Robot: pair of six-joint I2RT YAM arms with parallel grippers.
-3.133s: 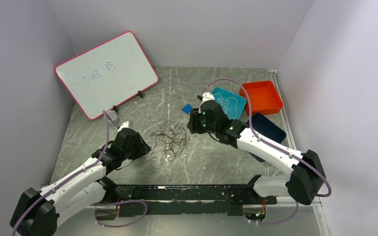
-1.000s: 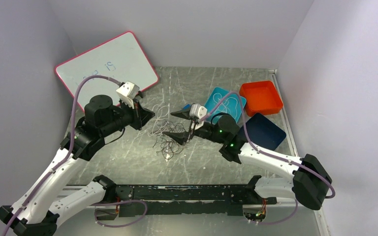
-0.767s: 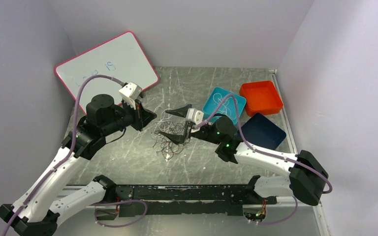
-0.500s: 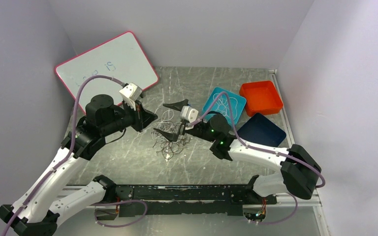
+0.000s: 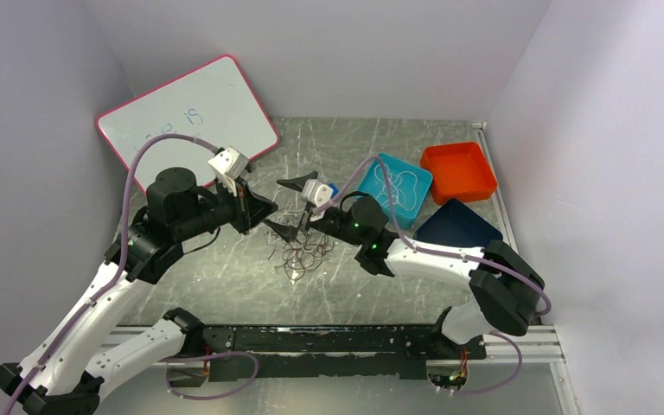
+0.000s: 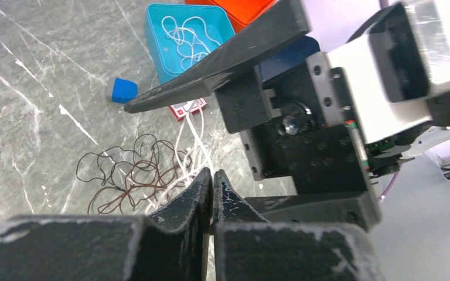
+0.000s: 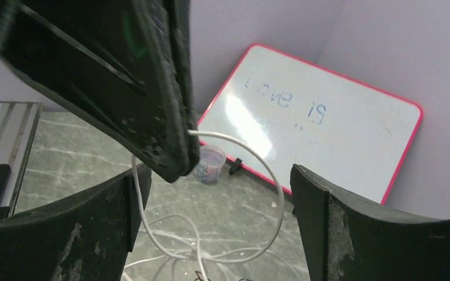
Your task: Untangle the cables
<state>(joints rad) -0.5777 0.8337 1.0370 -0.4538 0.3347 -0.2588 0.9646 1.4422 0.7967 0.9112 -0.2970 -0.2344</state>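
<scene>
Pale lilac walls [image 5: 328, 52] box in scratched grey marble-look tabletop [image 5: 346, 285]. Pink-framed whiteboard [image 5: 186, 117] leans back-left. Orange plastic tray [image 5: 458, 171], dark blue tray [image 5: 458, 226] and teal tray [image 5: 398, 186] holding white wire sit back-right. Thin white-and-brown cable tangle [image 5: 298, 249] mid-table between arms. Left gripper [image 5: 264, 210] jaws pinched on its white strand; right gripper [image 5: 290, 207] jaws wide, straddling that strand. Small blue block [image 6: 121, 89] near teal tray.

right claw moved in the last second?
Yes. The right claw has shifted left, away from the teal tray, toward the left claw pinching a white cable.
</scene>
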